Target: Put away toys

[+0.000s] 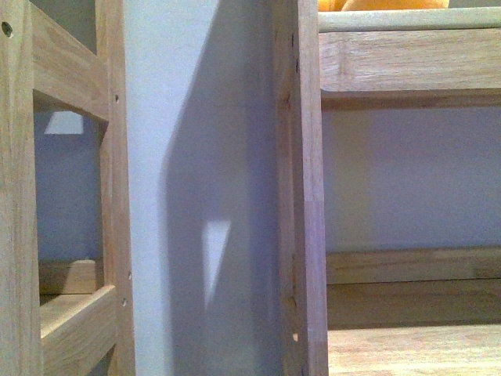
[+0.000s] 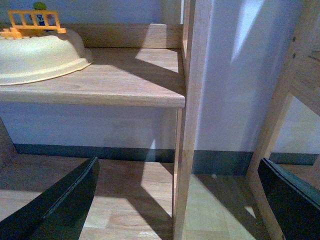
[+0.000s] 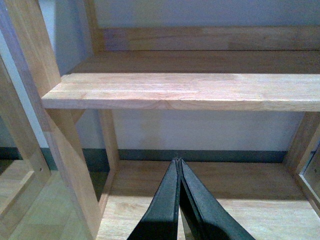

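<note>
An orange-yellow rounded shape, the plush toy as far as I can tell, shows only as a sliver at the top edge of the front view, above a pale rim on the upper right shelf. My left gripper is open and empty, its dark fingers wide apart on either side of a wooden upright post. My right gripper is shut on nothing and points into the lower bay of a wooden shelf unit. Neither gripper shows in the front view.
A cream basin holding an orange plastic fence piece sits on a wooden shelf. In the right wrist view a shelf board spans above a bottom board. Wooden uprights stand close ahead, with a pale wall behind.
</note>
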Tool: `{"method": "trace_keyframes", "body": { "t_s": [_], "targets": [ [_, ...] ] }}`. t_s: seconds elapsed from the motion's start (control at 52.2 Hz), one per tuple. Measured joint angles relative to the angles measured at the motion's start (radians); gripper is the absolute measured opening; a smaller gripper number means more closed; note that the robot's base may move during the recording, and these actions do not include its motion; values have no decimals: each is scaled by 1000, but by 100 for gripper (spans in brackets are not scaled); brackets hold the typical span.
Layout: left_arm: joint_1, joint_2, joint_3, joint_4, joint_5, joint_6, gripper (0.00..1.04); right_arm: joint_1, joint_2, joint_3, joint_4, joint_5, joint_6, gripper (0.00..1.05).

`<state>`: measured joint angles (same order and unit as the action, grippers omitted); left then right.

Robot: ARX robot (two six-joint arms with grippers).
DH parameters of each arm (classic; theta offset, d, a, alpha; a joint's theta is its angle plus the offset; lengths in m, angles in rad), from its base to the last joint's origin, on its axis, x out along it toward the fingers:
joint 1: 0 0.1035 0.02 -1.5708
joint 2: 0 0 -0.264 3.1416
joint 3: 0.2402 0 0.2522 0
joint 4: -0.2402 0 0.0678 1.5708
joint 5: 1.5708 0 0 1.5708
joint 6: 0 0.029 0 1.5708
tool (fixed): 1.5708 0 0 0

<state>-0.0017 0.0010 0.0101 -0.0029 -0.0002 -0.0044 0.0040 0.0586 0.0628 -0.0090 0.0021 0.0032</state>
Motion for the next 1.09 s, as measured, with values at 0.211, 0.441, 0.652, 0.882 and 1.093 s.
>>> {"method": "trace_keyframes", "body": {
  "t_s": [0.211, 0.441, 0.652, 0.882, 1.093],
  "targets": [
    [0, 0, 0, 0, 0, 0, 98, -1, -43, -47, 5, 0, 0, 3],
    [0, 0, 0, 0, 0, 0, 98, -2, -50, -48, 6, 0, 0, 3],
    [0, 0, 0, 0, 0, 0, 98, -2, -51, -48, 6, 0, -1, 30],
    [0, 0, 0, 0, 0, 0, 98, -2, -51, -48, 6, 0, -1, 62],
    [0, 0, 0, 0, 0, 0, 98, -2, -51, -48, 6, 0, -1, 96]
  ]
}}
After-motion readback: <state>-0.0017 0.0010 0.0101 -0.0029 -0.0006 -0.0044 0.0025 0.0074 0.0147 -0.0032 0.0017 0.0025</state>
